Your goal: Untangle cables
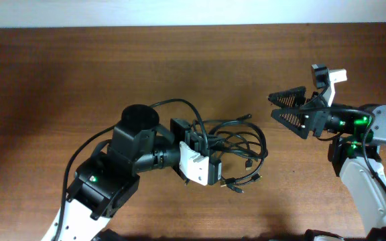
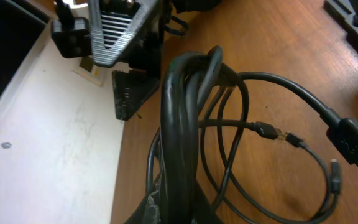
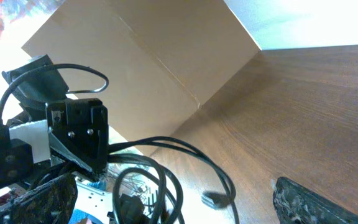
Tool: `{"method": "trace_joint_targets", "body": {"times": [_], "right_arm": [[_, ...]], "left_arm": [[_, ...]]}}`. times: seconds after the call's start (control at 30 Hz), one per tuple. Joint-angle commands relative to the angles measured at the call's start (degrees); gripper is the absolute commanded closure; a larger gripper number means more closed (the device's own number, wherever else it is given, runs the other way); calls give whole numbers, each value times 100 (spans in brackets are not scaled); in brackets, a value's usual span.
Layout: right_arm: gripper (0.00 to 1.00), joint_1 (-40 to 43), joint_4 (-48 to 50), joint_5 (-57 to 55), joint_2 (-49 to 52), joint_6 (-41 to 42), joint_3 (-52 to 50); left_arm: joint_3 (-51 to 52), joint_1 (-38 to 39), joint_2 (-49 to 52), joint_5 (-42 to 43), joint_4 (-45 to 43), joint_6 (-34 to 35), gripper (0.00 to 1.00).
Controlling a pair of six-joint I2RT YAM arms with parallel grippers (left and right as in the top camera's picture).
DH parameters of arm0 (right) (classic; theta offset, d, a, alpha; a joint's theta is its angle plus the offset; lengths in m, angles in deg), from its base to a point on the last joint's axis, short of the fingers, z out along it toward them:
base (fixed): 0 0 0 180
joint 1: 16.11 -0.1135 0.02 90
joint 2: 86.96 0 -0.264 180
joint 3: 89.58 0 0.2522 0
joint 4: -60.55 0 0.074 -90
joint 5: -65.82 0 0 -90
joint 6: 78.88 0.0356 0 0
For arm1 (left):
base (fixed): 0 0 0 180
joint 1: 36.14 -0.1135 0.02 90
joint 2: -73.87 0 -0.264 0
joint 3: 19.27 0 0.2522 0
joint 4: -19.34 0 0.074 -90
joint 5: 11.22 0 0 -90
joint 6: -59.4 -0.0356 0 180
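The cables (image 1: 236, 144) hang as a black tangle of loops above the wooden table, mid-right of centre. My left gripper (image 1: 205, 144) is shut on a bunch of their strands. In the left wrist view that bundle (image 2: 182, 124) rises from between the fingers (image 2: 182, 214), and two small plugs (image 2: 272, 131) meet on a loop beside it. My right gripper (image 1: 281, 108) hovers open just right of the tangle, apart from it. In the right wrist view its fingers (image 3: 316, 202) frame the loops (image 3: 160, 165) and a loose plug (image 3: 216, 199), with nothing between them.
A larger black plug (image 2: 353, 143) hangs above the wood at the right of the left wrist view. A pale wall (image 2: 48, 155) borders the table on one side. The right arm's base (image 1: 364, 167) stands at the right edge.
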Motion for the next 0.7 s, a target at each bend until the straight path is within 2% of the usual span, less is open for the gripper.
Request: {"method": "trace_joint_targets", "body": {"times": [0.0, 0.13, 0.33, 0.53, 0.67], "right_arm": [[0, 22, 20, 140, 0, 72, 61], [2, 22, 17, 138, 0, 328, 57], [2, 22, 17, 138, 0, 833, 57], [1, 22, 17, 138, 0, 1956, 57], [1, -37, 17, 138, 0, 2031, 57]], "left_arm": [[-52, -13, 256, 192, -52, -76, 100], [-52, -13, 623, 540, -420, -92, 100], [-52, -13, 938, 522, -1228, -92, 100], [-52, -7, 970, 535, -1316, -92, 100], [-52, -9, 970, 549, -1333, -92, 100]]}}
